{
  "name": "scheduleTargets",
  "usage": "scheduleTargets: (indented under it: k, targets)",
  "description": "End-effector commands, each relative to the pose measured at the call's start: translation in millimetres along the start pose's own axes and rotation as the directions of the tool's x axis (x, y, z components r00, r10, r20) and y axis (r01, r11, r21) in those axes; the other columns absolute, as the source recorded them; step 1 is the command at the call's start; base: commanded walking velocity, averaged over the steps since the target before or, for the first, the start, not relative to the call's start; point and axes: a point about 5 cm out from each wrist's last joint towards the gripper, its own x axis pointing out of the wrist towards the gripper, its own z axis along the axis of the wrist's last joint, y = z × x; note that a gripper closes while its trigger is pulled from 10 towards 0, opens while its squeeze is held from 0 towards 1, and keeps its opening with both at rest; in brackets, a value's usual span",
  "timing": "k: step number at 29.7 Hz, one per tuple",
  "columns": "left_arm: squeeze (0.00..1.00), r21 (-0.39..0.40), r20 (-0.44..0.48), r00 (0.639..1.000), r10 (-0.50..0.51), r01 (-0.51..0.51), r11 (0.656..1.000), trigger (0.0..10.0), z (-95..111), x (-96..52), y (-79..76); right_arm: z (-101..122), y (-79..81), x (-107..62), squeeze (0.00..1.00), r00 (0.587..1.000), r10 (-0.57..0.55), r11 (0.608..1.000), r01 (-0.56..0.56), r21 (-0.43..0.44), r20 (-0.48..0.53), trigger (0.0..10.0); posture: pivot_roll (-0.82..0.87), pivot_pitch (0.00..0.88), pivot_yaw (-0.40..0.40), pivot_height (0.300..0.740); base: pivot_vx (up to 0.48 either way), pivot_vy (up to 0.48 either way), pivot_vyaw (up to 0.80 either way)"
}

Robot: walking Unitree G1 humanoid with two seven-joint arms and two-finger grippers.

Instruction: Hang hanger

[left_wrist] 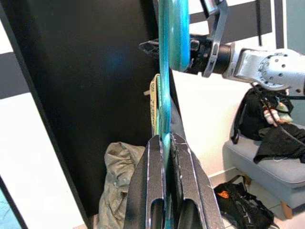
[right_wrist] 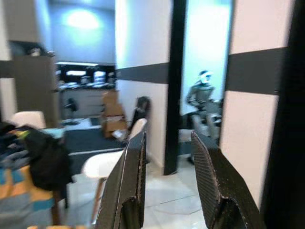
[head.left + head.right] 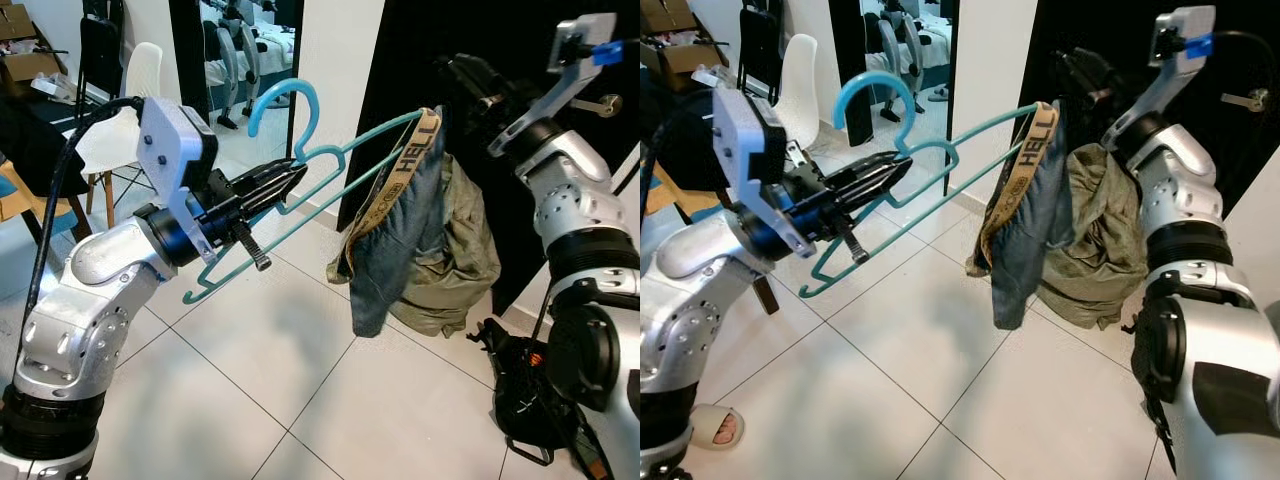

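- Two long black fingers of the left gripper (image 3: 285, 183) pinch the teal hanger (image 3: 320, 180) near its neck in the left eye view. The hanger is in the air, tilted, hook up. Blue shorts (image 3: 395, 235) with a tan waistband hang on its far, high end. I think they could slide down the slope and drop onto the tiled floor (image 3: 300, 390).
- One more thing shows in the right eye view: the right gripper (image 3: 1080, 70) is up high, near the shorts, against the dark door (image 3: 1110, 30). A green cloth heap (image 3: 1105, 240) lies on the floor just behind the shorts. I think the arm could bump the hanger.
- Close up in the left wrist view, the fingers are pressed tight on the thin hanger edge. That hold looks small, so the hanger might twist.
- Spread fingers (image 2: 133, 181) show in the right wrist view, with nothing between them. A white chair (image 2: 102, 167) stands far off.
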Motion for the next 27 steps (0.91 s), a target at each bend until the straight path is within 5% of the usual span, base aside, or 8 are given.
scheduleTargets:
  k: [1, 4, 15, 23, 25, 27]
  targets:
    - [0.00, 0.013, 0.007, 1.000, -0.004, 0.004, 1.000, 10.0, -2, 2.1, -4.0, 10, -9.2, -3.6, 0.00, 0.998, -0.052, 0.998, 0.053, -0.021, 0.032, 10.0, 0.00, 0.142, -0.132, 0.740, 0.000, 0.000, 0.00]
    - [0.00, 0.069, -0.038, 0.994, 0.105, -0.102, 0.992, 10.0, -12, 0.3, 4.7, -1, -19.4, -22.1, 0.00, 0.998, -0.066, 0.996, 0.065, -0.062, -0.021, 10.0, 0.00, 0.158, -0.132, 0.740, 0.000, 0.000, 0.00]
    - [0.00, 0.091, -0.010, 0.983, 0.181, -0.180, 0.979, 10.0, -8, 1.1, 13.4, -35, -9.9, -50.1, 0.00, 0.976, 0.121, 0.989, -0.134, -0.061, -0.182, 10.0, -0.01, 0.173, -0.128, 0.740, 0.000, 0.000, 0.00]
    - [0.00, 0.081, 0.010, 0.987, 0.159, -0.160, 0.984, 10.0, -6, 5.0, 10.4, -63, 20.9, -53.8, 0.00, 0.952, 0.235, 0.972, -0.228, 0.058, -0.196, 10.0, 0.00, 0.181, -0.121, 0.740, 0.000, 0.000, 0.00]
    - [0.00, 0.083, 0.015, 0.988, 0.156, -0.157, 0.984, 10.0, -6, 6.2, 9.9, -75, 40.3, -50.2, 0.00, 0.940, 0.282, 0.958, -0.265, 0.107, -0.194, 10.0, 0.00, 0.183, -0.122, 0.740, 0.000, 0.000, 0.00]
    - [0.00, 0.083, 0.015, 0.988, 0.156, -0.157, 0.984, 10.0, -6, 6.2, 9.9, -75, 40.3, -50.2, 0.00, 0.940, 0.282, 0.958, -0.265, 0.107, -0.194, 10.0, 0.00, 0.183, -0.122, 0.740, 0.000, 0.000, 0.00]
